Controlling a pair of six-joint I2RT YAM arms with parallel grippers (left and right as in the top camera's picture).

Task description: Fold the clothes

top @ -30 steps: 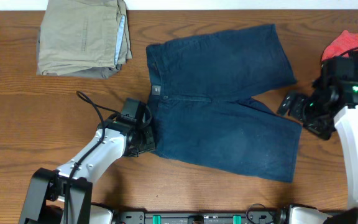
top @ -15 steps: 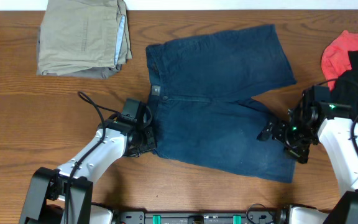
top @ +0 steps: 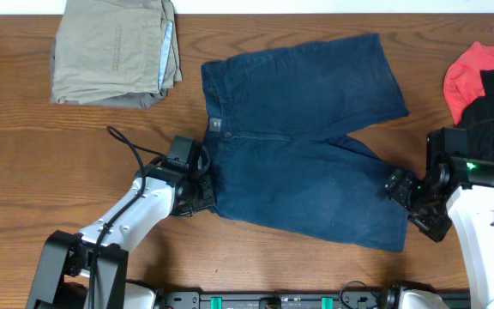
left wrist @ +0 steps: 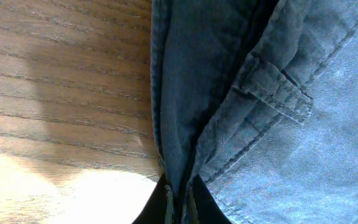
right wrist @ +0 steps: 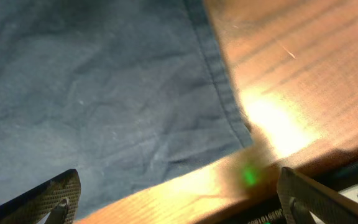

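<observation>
Left tool point(top: 200, 193) was clamped on the waistband corner of the navy shorts point(top: 307, 146), spread on the counter point(top: 24, 172), long axis left-right; right tool point(top: 399, 185), jaws wide and empty, hovered over their near hem corner.

Shorts point(top: 307, 112) spread flat — left tool point(top: 202, 197) at waistband, right tool point(top: 394, 185) by hem.

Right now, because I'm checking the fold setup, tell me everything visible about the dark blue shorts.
The dark blue shorts look like soft denim, lying flat and unfolded on the wooden table, waistband toward the left arm, both legs spread toward the right one. A belt loop and stitched seams show. The left gripper has its jaws shut on the lower waistband corner; the right gripper, jaws open, hovers by the lower leg's hem.
</observation>
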